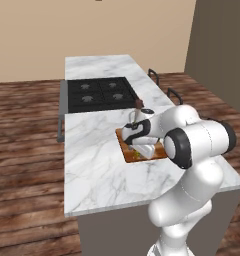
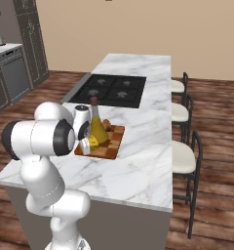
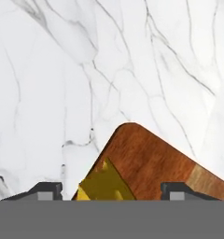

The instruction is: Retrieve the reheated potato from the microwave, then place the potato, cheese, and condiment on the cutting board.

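The checkered wooden cutting board [image 2: 111,143] lies on the marble island just in front of the cooktop. The yellow cone-shaped condiment [image 2: 97,129] stands upright on it, its brown neck [image 1: 138,104] showing above my hand. A small tan potato [image 2: 106,123] sits on the board behind the bottle. The yellow cheese [image 3: 104,183] rests on the board's near corner [image 3: 151,156]. My gripper [image 3: 111,190] hangs low over the cheese, open, with a gap between the wedge and each fingertip. The microwave is out of view.
A black four-burner cooktop [image 1: 99,92] lies beyond the board. Bare marble counter [image 1: 92,165] stretches to the board's left and toward the near edge. Stools [image 2: 182,158] line the island's right side. My own forearm [image 1: 192,140] hides much of the board in the left base view.
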